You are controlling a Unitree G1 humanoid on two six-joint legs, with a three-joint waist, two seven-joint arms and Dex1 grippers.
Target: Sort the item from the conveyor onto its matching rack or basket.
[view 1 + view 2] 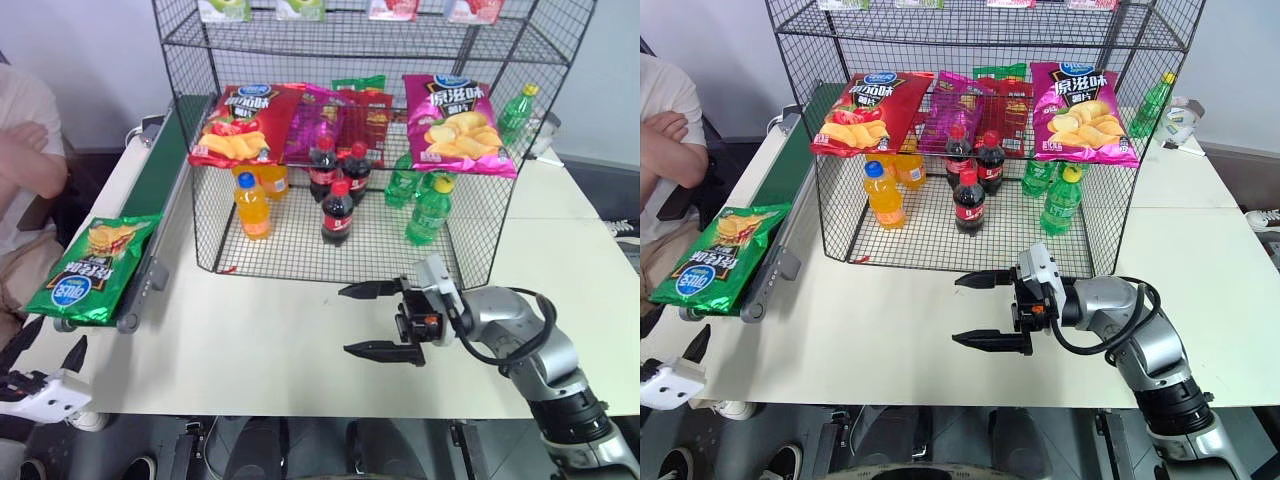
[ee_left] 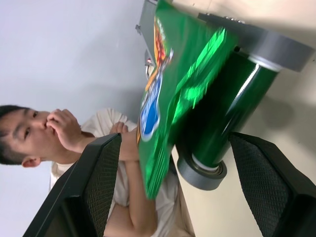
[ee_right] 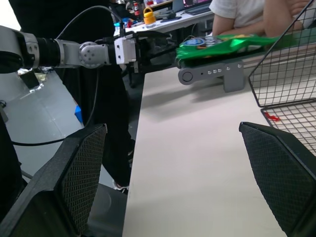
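While both arms hang at the near edge, this is how the scene lies, near to far.

Left end effector [image 1: 45, 355]: at the near-left corner, just off the worktop's edge; its two black fingers stand spread, with nothing between them, pointing far toward the belt's near end.

Right end effector [image 1: 378, 320]: over the near middle of the worktop, turned to point left; fingers spread wide and empty.

Worktop [image 1: 270, 360]: pale, with a broad bare strip between the near edge and the rack's front, and another bare stretch to the right of the rack.

Conveyor [image 1: 165, 180]: narrow dark green belt with grey side rails along the left edge, running near to far; its end roller sits close to the near-left corner.

Chip bag [image 1: 92, 268]: lies flat, face up, on the belt's near end, overhanging the left rail. Long axis runs roughly near-left to far-right, a little askew from the belt; the blue oval logo sits at the near end, the pictured yellow chips at the far end. Glossy green, crinkled at the near seam.

Rack [image 1: 350, 150]: tall black wire-grid unit just right of the belt; red and magenta chip bags on a middle tier, orange, cola and green bottles beneath.

Person [image 1: 25, 160]: seated at far left beside the belt, one hand raised to the mouth.
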